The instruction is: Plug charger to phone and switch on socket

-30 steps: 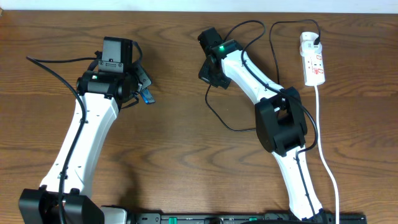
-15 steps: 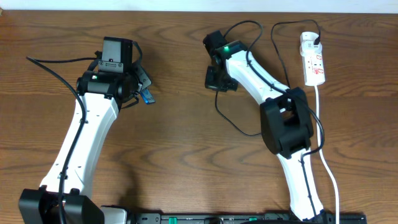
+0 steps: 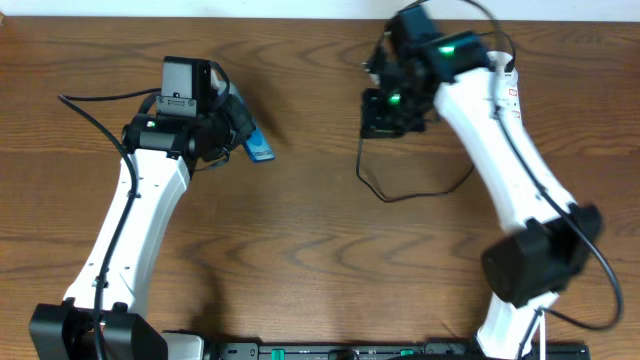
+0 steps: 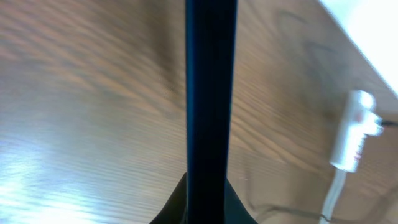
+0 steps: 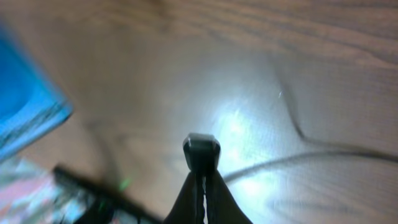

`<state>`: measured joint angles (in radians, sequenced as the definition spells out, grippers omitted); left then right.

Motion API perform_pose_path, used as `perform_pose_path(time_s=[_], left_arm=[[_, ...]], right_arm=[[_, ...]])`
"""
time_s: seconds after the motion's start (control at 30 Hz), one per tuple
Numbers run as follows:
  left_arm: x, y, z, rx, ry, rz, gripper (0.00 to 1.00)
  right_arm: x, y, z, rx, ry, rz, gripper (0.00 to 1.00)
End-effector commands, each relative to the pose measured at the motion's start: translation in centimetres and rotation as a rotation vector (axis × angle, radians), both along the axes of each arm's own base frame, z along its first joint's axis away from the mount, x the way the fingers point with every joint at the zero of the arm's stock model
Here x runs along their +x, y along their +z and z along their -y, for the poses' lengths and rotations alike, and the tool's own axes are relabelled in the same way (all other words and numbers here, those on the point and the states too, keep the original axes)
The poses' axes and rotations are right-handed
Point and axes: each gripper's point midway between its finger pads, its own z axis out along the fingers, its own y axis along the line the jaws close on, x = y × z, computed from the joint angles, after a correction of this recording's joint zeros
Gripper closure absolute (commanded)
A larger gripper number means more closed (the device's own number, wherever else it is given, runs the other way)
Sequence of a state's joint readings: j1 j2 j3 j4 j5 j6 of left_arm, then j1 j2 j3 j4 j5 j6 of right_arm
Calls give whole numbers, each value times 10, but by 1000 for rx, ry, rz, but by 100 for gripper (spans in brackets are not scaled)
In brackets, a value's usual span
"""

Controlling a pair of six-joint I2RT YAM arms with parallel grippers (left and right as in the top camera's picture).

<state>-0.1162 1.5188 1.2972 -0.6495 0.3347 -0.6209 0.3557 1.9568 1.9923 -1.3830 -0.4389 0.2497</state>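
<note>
My left gripper [image 3: 238, 130] is shut on the phone [image 3: 259, 149], whose blue screen sticks out to the right of the fingers. In the left wrist view the phone [image 4: 210, 93] stands edge-on as a dark bar rising from my gripper [image 4: 208, 208]. My right gripper [image 3: 380, 100], at the back middle of the table, is shut on the charger plug [image 5: 201, 151], which juts up from its closed fingertips [image 5: 202, 180]. The charger cable [image 3: 400, 192] trails in a loop below it. The white socket [image 4: 351, 130] lies at the far right; in the overhead view my right arm covers most of it.
The right arm's white links [image 3: 510, 150] cross the right side of the wooden table [image 3: 320, 260]. A black cable [image 3: 85, 110] runs along my left arm. The blue phone screen [image 5: 25, 106] shows blurred at the left of the right wrist view.
My right arm has swung up and to the right with the plug, dragging the cable loop along. The left gripper has turned the phone so that it sticks out further right.
</note>
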Motion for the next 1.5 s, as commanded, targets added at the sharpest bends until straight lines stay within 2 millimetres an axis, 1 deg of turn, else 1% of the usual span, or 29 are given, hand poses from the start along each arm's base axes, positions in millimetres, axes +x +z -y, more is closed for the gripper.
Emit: perform_pose_path(time_s=[0.0, 0.07, 0.13, 0.2, 0.27, 0.33, 0.47, 0.57, 0.6, 0.67, 0.73, 0.8, 0.83, 0.93, 0.97, 1.07, 1.17, 1.47], left_arm=[[1, 31, 23, -169, -106, 56, 93], [0, 35, 24, -211, -123, 60, 93], [0, 38, 22, -245, -126, 58, 93], [0, 41, 19, -271, -126, 58, 93], [1, 42, 14, -286, -118, 60, 93], [2, 43, 9, -290, -106, 61, 93], [7, 44, -6, -287, -70, 76, 93], [11, 45, -24, -286, -28, 89, 93], [12, 45, -29, -286, -15, 90, 93], [12, 44, -36, -286, 3, 86, 93], [11, 43, -36, -286, 6, 76, 93], [9, 42, -36, -282, 0, 73, 93], [9, 41, -36, -277, -7, 75, 93], [9, 41, -36, -276, -7, 75, 93], [9, 41, -36, -276, -7, 75, 93], [9, 41, -36, -269, -18, 81, 93], [8, 41, -36, -263, -25, 81, 93], [8, 41, -35, -242, -52, 99, 93]], right_arm=[[-17, 33, -1, 167, 134, 36, 99], [-27, 48, 3, 237, 188, 49, 99], [-35, 58, 6, 286, 230, 59, 99], [-38, 61, 8, 311, 254, 66, 99], [-34, 58, 12, 290, 269, 93, 99], [-23, 46, 19, 217, 244, 115, 99], [4, 12, 31, 43, 70, 116, 99], [26, -18, 33, -58, -67, 145, 86], [34, -26, 31, -71, -111, 162, 82], [50, -41, 22, -77, -164, 221, 77], [65, -56, 18, -99, -250, 275, 73], [75, -71, 13, -115, -338, 306, 63], [79, -80, 9, -117, -372, 312, 62], [86, -106, -1, -122, -444, 307, 62], [90, -118, -6, -127, -460, 304, 60], [98, -138, -18, -116, -463, 305, 56], [101, -148, -20, -117, -480, 289, 53], [104, -146, -19, -113, -506, 297, 52]])
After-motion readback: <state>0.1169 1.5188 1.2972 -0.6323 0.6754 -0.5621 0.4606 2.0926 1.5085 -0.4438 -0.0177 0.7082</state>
